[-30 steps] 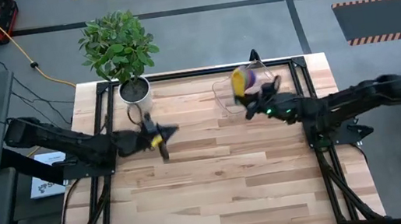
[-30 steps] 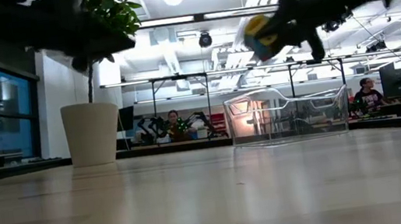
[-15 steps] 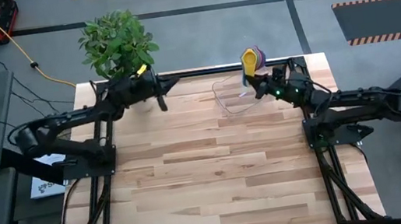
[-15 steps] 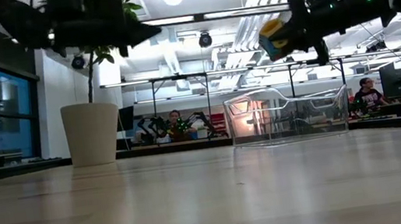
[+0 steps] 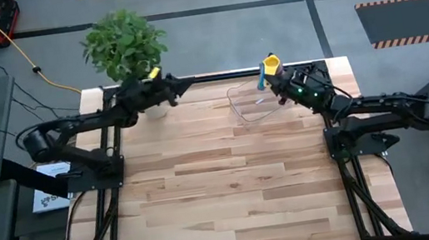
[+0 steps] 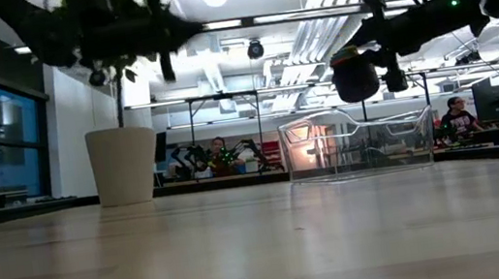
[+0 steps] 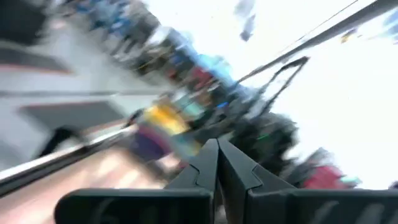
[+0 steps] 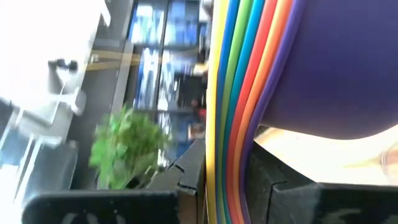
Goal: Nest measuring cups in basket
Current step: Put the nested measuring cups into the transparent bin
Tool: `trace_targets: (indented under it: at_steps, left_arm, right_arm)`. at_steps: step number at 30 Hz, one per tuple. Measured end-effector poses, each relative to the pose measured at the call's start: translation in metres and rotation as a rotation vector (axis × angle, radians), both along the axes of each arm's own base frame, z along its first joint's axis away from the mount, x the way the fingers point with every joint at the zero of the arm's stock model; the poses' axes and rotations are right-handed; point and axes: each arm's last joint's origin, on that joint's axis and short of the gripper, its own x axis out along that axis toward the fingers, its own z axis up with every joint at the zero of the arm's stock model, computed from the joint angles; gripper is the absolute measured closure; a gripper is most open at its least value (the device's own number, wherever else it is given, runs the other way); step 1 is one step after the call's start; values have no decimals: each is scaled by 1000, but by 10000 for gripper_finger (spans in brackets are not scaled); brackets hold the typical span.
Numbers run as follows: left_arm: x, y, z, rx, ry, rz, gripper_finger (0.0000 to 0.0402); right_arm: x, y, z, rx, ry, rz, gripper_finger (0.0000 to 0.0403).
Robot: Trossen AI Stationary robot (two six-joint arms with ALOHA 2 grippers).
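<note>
The measuring cups are nested in one stack, yellow showing from above, a purple bowl close in the right wrist view. My right gripper is shut on them in the air beside the far right corner of the basket. The basket is a clear bin resting on its bottom at the table's far side. In the low view the stack hangs dark above it. My left gripper is shut and holds nothing, in the air at the far edge beside the plant pot. My right gripper pinches the cups' stacked flat handles between its two fingers, the handles standing edge-on in the gap. The fingers reach in about level from the table's right. The stack is lifted clear of the basket and table, held mouth up.
A white pot with a leafy plant stands at the table's far left corner, partly under my left arm; I cannot tell whether the arm touches it. Bare wood spreads over the middle and near side. People sit in the room beyond.
My left gripper has swung from the table's middle left toward the far edge, risen beside the plant and rolled. My right gripper has gone toward the far edge past the basket and rolled, turning the cup stack about. The pot has shifted slightly toward the right.
</note>
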Motion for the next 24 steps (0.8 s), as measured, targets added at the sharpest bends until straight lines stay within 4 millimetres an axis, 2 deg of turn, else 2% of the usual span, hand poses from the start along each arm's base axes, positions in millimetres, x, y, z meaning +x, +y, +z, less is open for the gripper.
trace_targets:
  at_steps: [3,7,11,16,21,24]
  left_arm:
    - [-12,-10,24,15,-107,-71,401]
    - [-38,-19,55,46,-203,-107,402]
    - [-62,-25,75,94,-249,-91,402]
    - [-78,-30,83,77,-231,-132,402]
    - [-79,-33,81,63,-194,-189,402]
    - [-78,-33,80,33,-188,-200,402]
  right_arm:
    - [7,1,1,35,4,-107,350]
    - [27,4,-3,84,27,-194,350]
    - [51,3,-13,149,33,-255,350]
    - [65,3,-20,164,-51,-390,350]
    - [87,3,-27,172,-58,-469,350]
    - [99,8,-39,182,-21,-465,350]
